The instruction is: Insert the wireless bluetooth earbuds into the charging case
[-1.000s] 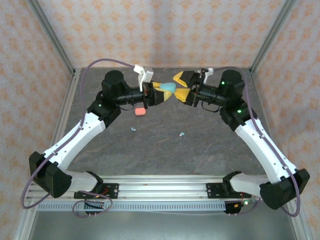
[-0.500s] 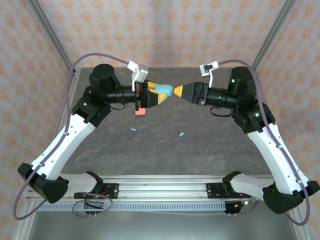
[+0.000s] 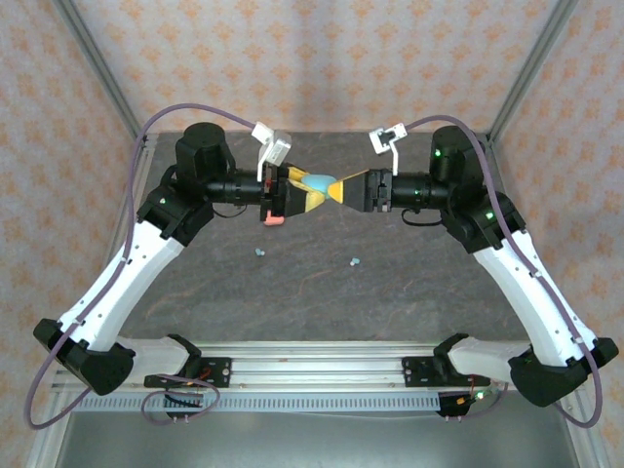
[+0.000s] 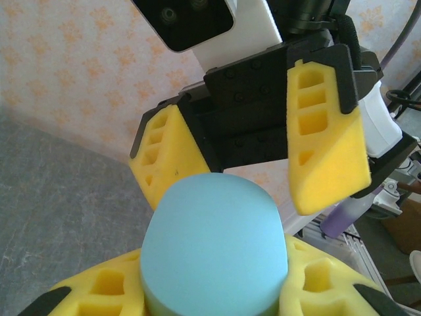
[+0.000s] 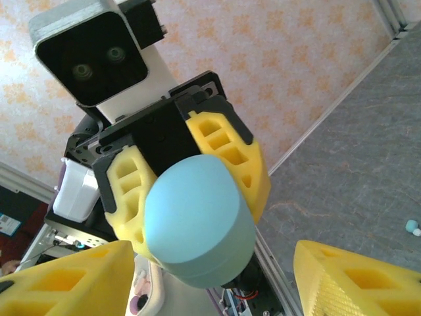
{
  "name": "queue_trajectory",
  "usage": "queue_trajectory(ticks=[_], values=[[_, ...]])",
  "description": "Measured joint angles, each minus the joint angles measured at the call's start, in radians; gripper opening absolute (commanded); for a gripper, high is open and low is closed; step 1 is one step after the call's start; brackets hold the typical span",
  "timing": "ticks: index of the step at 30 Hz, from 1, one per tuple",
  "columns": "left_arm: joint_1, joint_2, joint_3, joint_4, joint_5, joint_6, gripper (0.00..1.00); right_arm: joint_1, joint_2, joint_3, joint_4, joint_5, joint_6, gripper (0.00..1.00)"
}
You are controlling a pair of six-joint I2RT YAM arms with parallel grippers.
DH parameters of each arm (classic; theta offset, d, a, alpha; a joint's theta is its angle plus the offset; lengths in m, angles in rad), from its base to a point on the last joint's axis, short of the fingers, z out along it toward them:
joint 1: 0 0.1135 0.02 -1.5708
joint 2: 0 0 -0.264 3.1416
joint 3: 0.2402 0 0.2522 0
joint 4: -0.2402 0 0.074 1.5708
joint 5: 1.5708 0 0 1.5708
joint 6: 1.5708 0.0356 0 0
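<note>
Progress: early, nothing inserted as far as I can see.

- The earbuds point(image 3: 259, 252) are loose on the bench, one little cluster left of centre. A second cluster of earbuds point(image 3: 353, 261) sits right of centre, well apart from the first. They're too small to count, but look pale and teal.
- The teal case point(image 4: 214, 243) is up in the air over the far half of the bench, clenched in the left gripper point(image 3: 310, 190). It looks closed and I see no open lid.
- The right gripper point(image 3: 343, 188) is released. Its jaws are spread wide and nose-to-nose with the case, either side of its free end and not touching it.
- My read is that it's lining up to grab the lid or the other half so the case can be opened.
- The salmon-pink case point(image 3: 274, 218) lies on the bench just below the left gripper, toward the far edge. I can't tell whether it's open.

Left to do: open the case, pick up each earbud and seat it, probably the same again for the second case.

Surface and room: the bench point(image 3: 409, 292) is a dark grey stone-look slab with nothing else on it. Peach patterned walls point(image 3: 322, 58) close it in on three sides, with aluminium frame posts point(image 3: 102, 78) at the far corners. Both arm bases are bolted to a rail point(image 3: 312, 366) along the near edge.
</note>
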Motion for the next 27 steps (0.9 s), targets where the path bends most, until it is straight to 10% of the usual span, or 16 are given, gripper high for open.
queue_trajectory(ticks=[16, 27], values=[[-0.031, 0.035, 0.037, -0.045, 0.001, 0.016, 0.00, -0.003, 0.013, 0.005, -0.014, -0.021, -0.044, 0.26], [-0.025, 0.013, 0.043, -0.074, -0.036, 0.027, 0.00, -0.003, 0.015, -0.029, 0.098, -0.028, 0.161, 0.23]])
